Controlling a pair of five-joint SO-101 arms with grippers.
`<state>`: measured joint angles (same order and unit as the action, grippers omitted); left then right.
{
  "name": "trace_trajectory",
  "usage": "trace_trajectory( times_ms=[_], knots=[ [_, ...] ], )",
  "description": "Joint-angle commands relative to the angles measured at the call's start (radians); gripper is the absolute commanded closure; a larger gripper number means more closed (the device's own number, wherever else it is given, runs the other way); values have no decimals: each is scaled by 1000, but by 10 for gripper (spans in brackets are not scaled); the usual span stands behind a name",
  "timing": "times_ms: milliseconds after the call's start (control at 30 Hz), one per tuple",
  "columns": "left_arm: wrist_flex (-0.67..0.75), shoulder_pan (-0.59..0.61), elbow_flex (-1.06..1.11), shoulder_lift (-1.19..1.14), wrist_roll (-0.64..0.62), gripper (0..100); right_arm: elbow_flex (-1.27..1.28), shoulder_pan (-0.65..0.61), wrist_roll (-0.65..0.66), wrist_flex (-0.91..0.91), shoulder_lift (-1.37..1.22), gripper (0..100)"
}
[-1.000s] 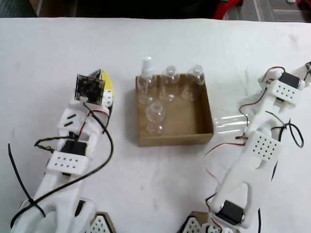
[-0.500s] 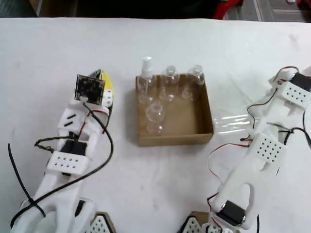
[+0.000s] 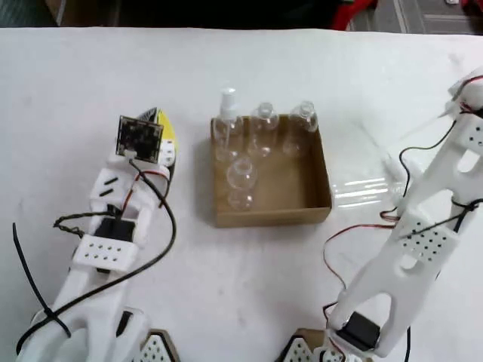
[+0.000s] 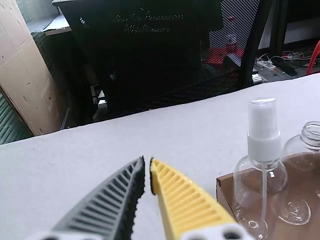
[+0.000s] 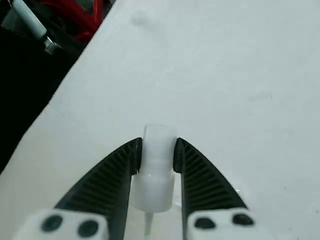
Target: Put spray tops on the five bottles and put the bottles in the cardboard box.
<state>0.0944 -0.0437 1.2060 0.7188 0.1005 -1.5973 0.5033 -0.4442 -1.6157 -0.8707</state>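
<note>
- The right claw [image 5: 156, 146] is clamped on a white spray top [image 5: 156, 172]. The black fingers [image 5: 117, 172] press its two sides, and the top's head pokes out just past the fingertips.
- In the high view the right arm [image 3: 423, 234] stretches out to the far right edge of the desk [image 3: 226, 68], well apart from the cardboard box [image 3: 321, 200].
- The left claw [image 4: 146, 167] holds nothing — its grey and yellow fingers are drawn together with only a sliver between the tips. It sits just to the left of the box, aimed toward the desk's far side.
- Four bottles are in the box. A capped bottle [image 3: 227, 124] stands upright in the far left corner, already wearing a spray top.
- Two open bottles [image 3: 263, 130] stand upright beside it along the far wall.
- Another bottle [image 3: 241, 182] stands upright on the box floor, nearer the front.
- A fifth bottle [image 3: 361, 190], clear and uncapped, lies on its side on the desk just right of the box — between the box and the right arm.
- Red and black wires [image 3: 339, 230] trail from the right arm across the desk near that bottle.
- From the left wrist, the capped bottle [image 4: 262, 165] is the nearest to the left claw, with an open bottle just beyond it.
</note>
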Motion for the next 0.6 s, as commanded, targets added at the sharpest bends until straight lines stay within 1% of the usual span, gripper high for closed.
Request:
trace_trajectory(
  times_ms=[0, 133, 333, 433, 567],
  knots=[
    [25, -10, -3, 2, 11, 976, -68, 5, 77, -28, 176, 982],
    [25, -10, -3, 2, 11, 976, -68, 4, 222, -28, 275, 982],
    [25, -8, -3, 2, 11, 976, -68, 5, 382, -31, 377, 982],
    [25, -8, -3, 2, 11, 976, -68, 5, 433, -38, 403, 982],
    [25, -7, -3, 2, 11, 976, -68, 5, 460, -84, 441, 982]
  ],
)
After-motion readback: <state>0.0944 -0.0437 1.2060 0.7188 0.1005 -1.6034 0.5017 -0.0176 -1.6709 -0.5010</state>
